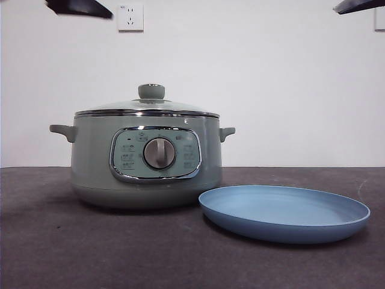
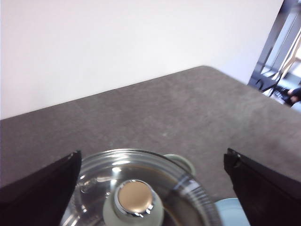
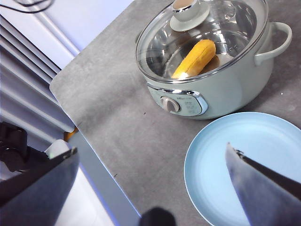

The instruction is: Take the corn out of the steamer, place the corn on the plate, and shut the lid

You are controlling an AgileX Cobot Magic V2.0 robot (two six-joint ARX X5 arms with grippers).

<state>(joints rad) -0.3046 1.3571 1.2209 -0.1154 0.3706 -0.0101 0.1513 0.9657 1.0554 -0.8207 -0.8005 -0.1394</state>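
The sage-green steamer (image 1: 147, 162) stands on the grey table with its glass lid (image 1: 147, 107) on, green knob (image 1: 151, 91) on top. In the right wrist view the yellow corn (image 3: 195, 59) lies inside the steamer (image 3: 221, 94), seen through the lid (image 3: 235, 23). The light-blue plate (image 1: 284, 214) lies empty beside the steamer, also in the right wrist view (image 3: 221, 160). My left gripper (image 2: 151, 157) is open, high above the lid knob (image 2: 134, 202). My right gripper (image 3: 150, 151) is open and empty, high above the table beside the plate.
Two black arm tips show at the front view's top corners (image 1: 78, 7) (image 1: 358, 6). A wall socket (image 1: 130, 17) is behind the steamer. The table's edge (image 3: 89, 141) runs near the steamer's panel side, with the floor below.
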